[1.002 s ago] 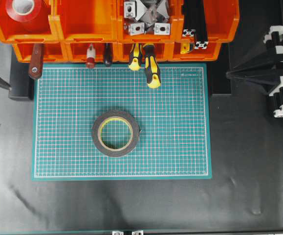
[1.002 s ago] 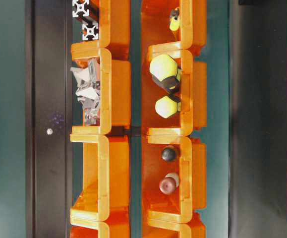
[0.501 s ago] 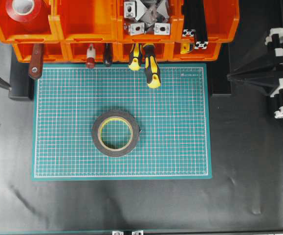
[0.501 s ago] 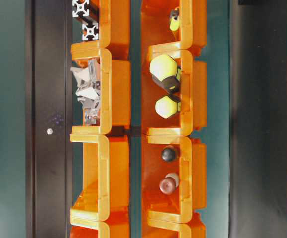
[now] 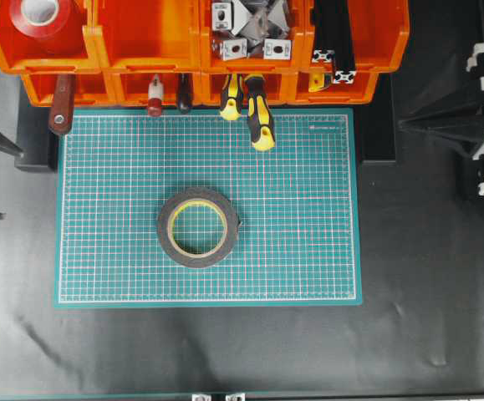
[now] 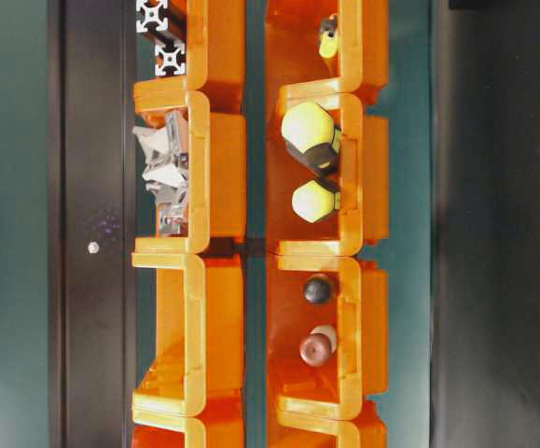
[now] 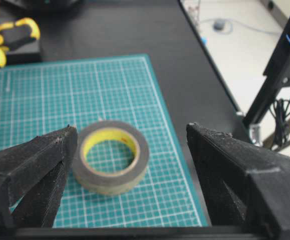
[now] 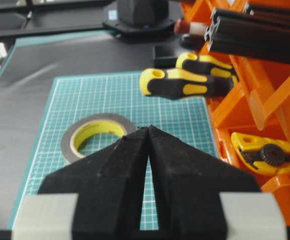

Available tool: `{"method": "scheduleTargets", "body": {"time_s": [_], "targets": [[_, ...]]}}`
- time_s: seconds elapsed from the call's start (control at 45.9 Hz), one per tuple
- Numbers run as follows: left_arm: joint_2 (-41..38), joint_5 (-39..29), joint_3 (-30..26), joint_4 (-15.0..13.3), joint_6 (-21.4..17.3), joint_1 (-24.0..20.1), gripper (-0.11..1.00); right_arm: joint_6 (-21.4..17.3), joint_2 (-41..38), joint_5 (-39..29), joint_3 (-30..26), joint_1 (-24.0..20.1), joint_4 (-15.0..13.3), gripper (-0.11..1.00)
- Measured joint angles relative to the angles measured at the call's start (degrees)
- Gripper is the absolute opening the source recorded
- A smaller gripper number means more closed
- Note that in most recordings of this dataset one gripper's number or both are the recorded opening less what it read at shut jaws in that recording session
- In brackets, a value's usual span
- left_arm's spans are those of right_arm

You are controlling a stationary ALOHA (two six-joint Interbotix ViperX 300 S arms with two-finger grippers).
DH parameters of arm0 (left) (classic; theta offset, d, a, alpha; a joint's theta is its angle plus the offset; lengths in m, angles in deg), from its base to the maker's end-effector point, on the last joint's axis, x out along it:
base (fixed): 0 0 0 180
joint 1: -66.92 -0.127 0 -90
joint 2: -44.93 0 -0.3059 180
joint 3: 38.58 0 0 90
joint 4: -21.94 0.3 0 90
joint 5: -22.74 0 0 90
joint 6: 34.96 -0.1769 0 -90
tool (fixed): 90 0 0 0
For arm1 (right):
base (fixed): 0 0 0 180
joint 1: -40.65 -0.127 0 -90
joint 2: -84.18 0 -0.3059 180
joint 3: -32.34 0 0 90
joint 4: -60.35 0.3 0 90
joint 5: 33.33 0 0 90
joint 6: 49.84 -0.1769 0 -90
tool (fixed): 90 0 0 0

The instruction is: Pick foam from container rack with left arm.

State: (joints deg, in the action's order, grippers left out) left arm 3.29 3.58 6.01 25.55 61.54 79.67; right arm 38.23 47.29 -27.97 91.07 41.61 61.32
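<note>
The foam [image 5: 168, 227], a black ring with a yellowish liner, lies flat on the green cutting mat [image 5: 308, 251]. It is well in front of the orange container rack [image 5: 91, 42] and apart from it. My left gripper [image 5: 9, 185] stands open at the left edge of the overhead view, a good way from the roll. In the left wrist view the foam [image 7: 139, 155] shows between the wide-apart fingers of the left gripper [image 7: 130, 127], untouched. My right gripper [image 5: 400, 124] hangs shut at the far right; in its own view the tips [image 8: 149, 127] meet, with the foam [image 8: 69, 140] beyond.
The rack [image 6: 195, 308] holds a red tape roll [image 5: 43, 17], metal brackets [image 5: 250, 29], black extrusions [image 5: 333, 42] and yellow-black screwdrivers [image 5: 260, 121] jutting over the mat's far edge. A brown handle [image 5: 61, 104] sticks out at the left. A yellow cutter [image 8: 265, 152] lies in a bin.
The right arm has drawn back a little towards the right edge of the overhead view. The foam and the left gripper have not moved.
</note>
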Motion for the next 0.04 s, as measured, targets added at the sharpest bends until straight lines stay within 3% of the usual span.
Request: {"method": "scheduleTargets", "body": {"time_s": [0.044], "targets": [[0.18,0.00,0.18,0.09,0.00,0.00,0.85,0.00,0.09,-0.18,0.00,0.00,-0.09,0.00]]}}
